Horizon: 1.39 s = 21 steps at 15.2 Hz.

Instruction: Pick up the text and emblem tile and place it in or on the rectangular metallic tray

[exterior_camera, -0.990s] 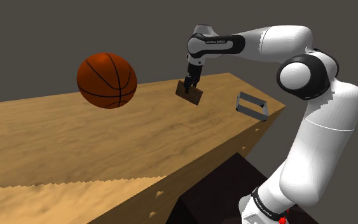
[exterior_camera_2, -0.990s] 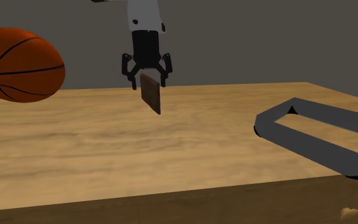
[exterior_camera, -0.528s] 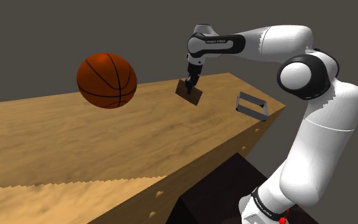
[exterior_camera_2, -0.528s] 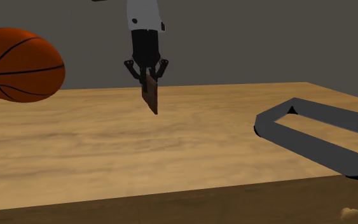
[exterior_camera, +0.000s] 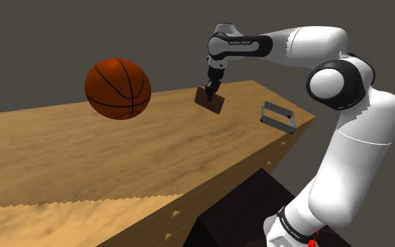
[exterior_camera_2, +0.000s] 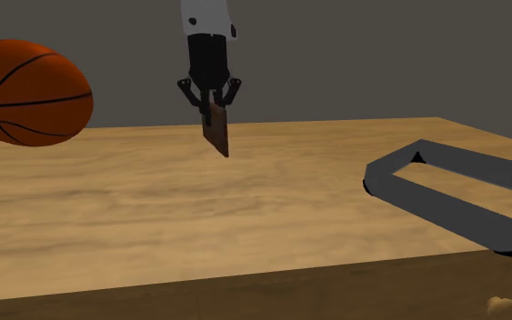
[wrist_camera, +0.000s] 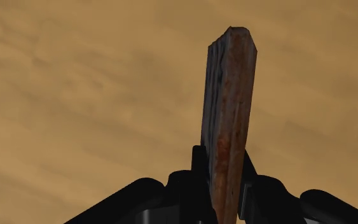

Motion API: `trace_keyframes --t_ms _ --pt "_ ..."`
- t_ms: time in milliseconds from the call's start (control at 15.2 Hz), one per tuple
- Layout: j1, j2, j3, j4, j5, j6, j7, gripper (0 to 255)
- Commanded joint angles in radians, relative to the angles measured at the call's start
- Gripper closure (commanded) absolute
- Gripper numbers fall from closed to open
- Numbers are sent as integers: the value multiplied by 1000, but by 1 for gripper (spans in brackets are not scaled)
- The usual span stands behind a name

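Note:
A thin brown tile (exterior_camera: 212,101) hangs edge-down just above the wooden table, clasped at its top edge by my black gripper (exterior_camera: 209,90), which is shut on it. From the second exterior view the tile (exterior_camera_2: 215,133) shows as a narrow reddish-brown slab under the gripper (exterior_camera_2: 210,105). Seen from the wrist, the tile (wrist_camera: 228,108) stands edge-on between the fingertips (wrist_camera: 198,167), with tabletop behind it. A dark metallic rectangular tray (exterior_camera: 278,116) lies near the table's corner at the shoulder view's right; the tray (exterior_camera_2: 463,195) is to the right of the tile in the second exterior view.
An orange basketball (exterior_camera: 117,88) sits at the far side of the wooden table (exterior_camera: 118,154), to the shoulder view's left of the gripper; the basketball (exterior_camera_2: 28,91) is at the second exterior view's left. Grey wall lies behind the table.
The fingers closed onto the tile's top edge. Gripper and tile have since risen slightly off the table.

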State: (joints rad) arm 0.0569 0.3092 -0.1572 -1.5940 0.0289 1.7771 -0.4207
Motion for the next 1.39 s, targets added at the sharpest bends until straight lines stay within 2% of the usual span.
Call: trace_keyframes --t_ms 0,1188,1320 --pt "0 -4 0 21 -1 -25 0 255" --pt "-7 6 -3 275 0 -269 -2 255" --pt "-27 -41 -17 209 -8 -250 -37 255"
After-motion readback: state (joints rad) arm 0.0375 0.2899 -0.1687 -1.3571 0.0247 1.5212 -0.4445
